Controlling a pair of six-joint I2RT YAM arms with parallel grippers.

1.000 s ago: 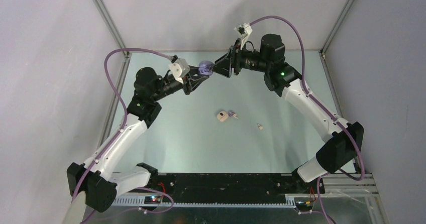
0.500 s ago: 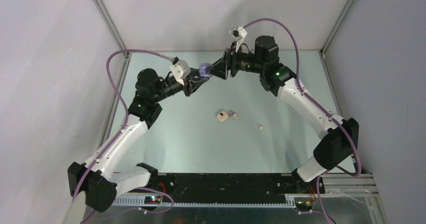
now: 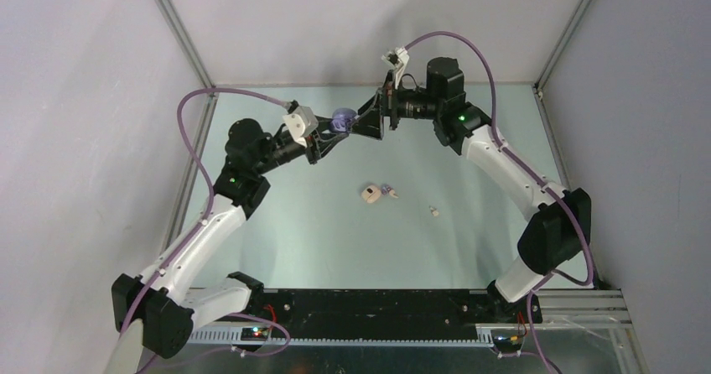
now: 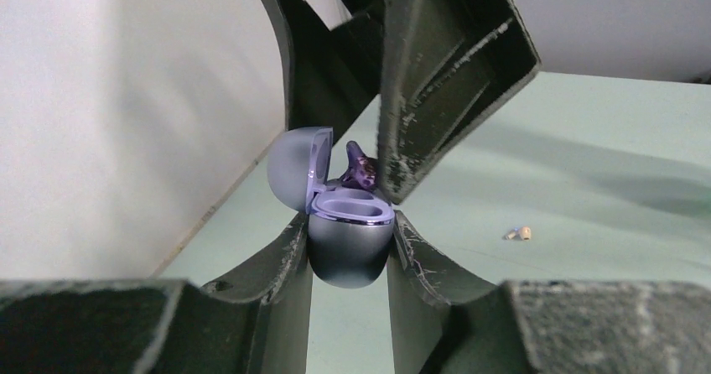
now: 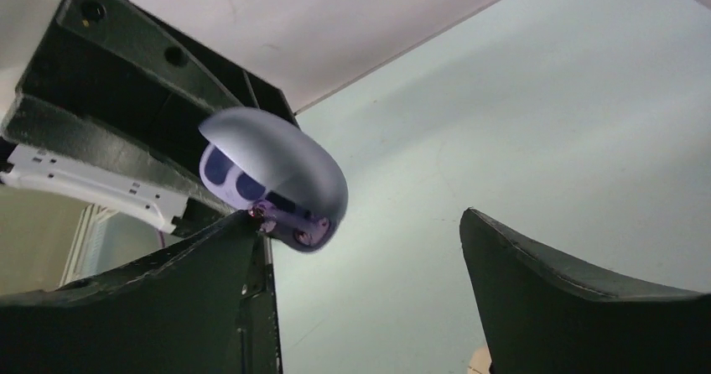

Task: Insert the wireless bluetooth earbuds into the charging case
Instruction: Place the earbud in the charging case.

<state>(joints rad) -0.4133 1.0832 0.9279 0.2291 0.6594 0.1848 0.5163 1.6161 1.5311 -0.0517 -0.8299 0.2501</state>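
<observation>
My left gripper is shut on the lavender charging case and holds it above the far table. In the left wrist view the case sits upright between my fingers with its lid open. A purple earbud sits at the case's rear rim, touched by a finger of the right gripper. My right gripper is open, and one fingertip is at the case. A lavender earbud and a white earbud lie on the table.
A small whitish round piece lies beside the lavender earbud at mid table. The white earbud also shows in the left wrist view. The enclosure's back wall and metal frame posts stand close behind both grippers.
The right gripper has moved slightly down; the left has barely moved. The case stays in the left gripper. The right arm's wrist has swung further over the case.
</observation>
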